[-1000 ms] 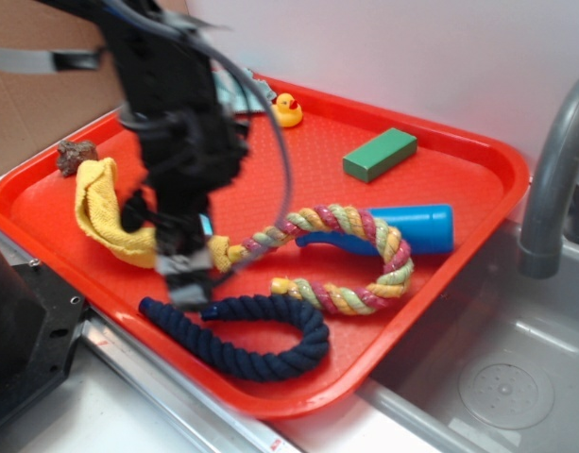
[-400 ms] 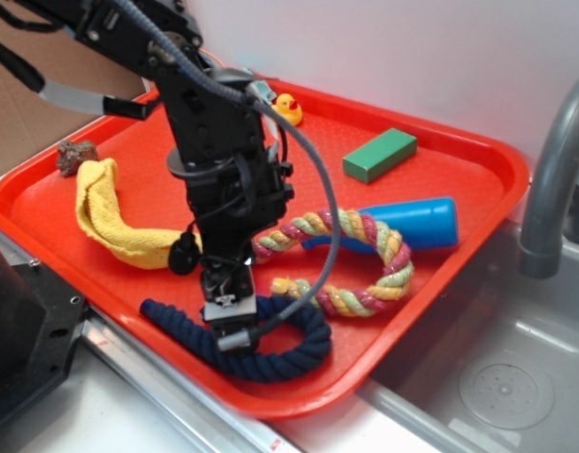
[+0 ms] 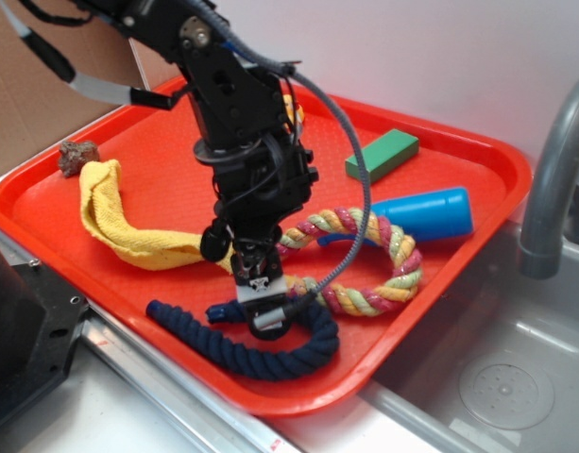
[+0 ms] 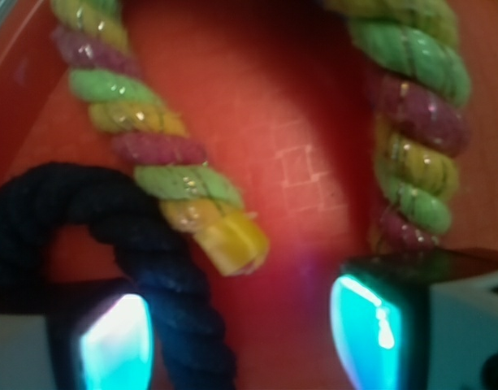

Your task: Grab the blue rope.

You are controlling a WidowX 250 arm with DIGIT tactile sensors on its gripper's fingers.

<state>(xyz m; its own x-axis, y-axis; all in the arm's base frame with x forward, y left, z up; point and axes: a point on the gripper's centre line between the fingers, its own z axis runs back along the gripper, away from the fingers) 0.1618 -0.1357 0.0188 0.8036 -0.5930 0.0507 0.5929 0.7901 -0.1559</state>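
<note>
Rope (image 3: pixel 270 357), the blue one, curves along the tray's (image 3: pixel 478 236) lower edge, low center in the exterior view. Gripper (image 3: pixel 265 316) hangs right over its upper strand, fingers (image 4: pixel 114 345) apart, 1 strand between them. Above lies the pastel rope (image 3: pixel 383 255), then a bottle (image 3: pixel 426 212) and green block (image 3: pixel 382 154).

My gripper (image 3: pixel 267 316) sits low over the blue rope (image 3: pixel 270 351) on the red tray (image 3: pixel 478 160), beside the pastel rope (image 3: pixel 383 269).
</note>
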